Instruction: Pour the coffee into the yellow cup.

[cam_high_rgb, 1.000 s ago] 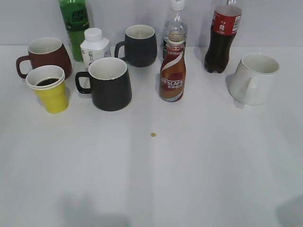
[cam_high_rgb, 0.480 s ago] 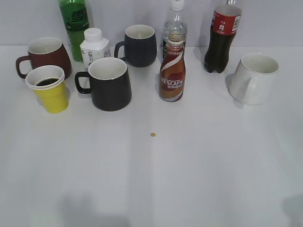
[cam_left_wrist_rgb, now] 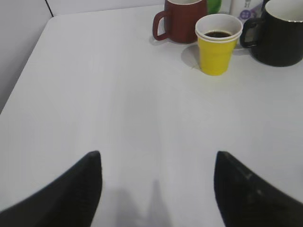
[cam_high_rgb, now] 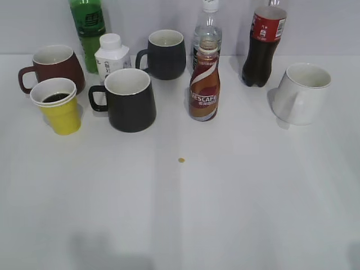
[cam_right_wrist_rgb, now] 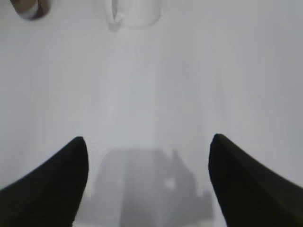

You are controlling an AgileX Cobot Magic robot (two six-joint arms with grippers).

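Observation:
The yellow cup [cam_high_rgb: 58, 108] stands at the left of the table with dark coffee [cam_high_rgb: 56, 97] inside it. It also shows in the left wrist view [cam_left_wrist_rgb: 218, 45], far ahead of my left gripper [cam_left_wrist_rgb: 157, 163], which is open and empty above bare table. The Nescafe bottle [cam_high_rgb: 205, 84] stands upright and uncapped at the table's middle back. My right gripper [cam_right_wrist_rgb: 148, 146] is open and empty over bare table. Neither gripper shows in the exterior view.
A dark red mug [cam_high_rgb: 53, 66] stands behind the yellow cup. Two black mugs [cam_high_rgb: 129, 98] [cam_high_rgb: 165, 53], a white pill bottle [cam_high_rgb: 112, 54], a green bottle [cam_high_rgb: 88, 28], a clear bottle [cam_high_rgb: 208, 25], a cola bottle [cam_high_rgb: 264, 45] and a white mug [cam_high_rgb: 302, 93] fill the back. A small yellow speck [cam_high_rgb: 181, 160] lies mid-table.
A shadow at the lower right edge of the exterior view has shrunk into the corner. The objects on the table have not moved.

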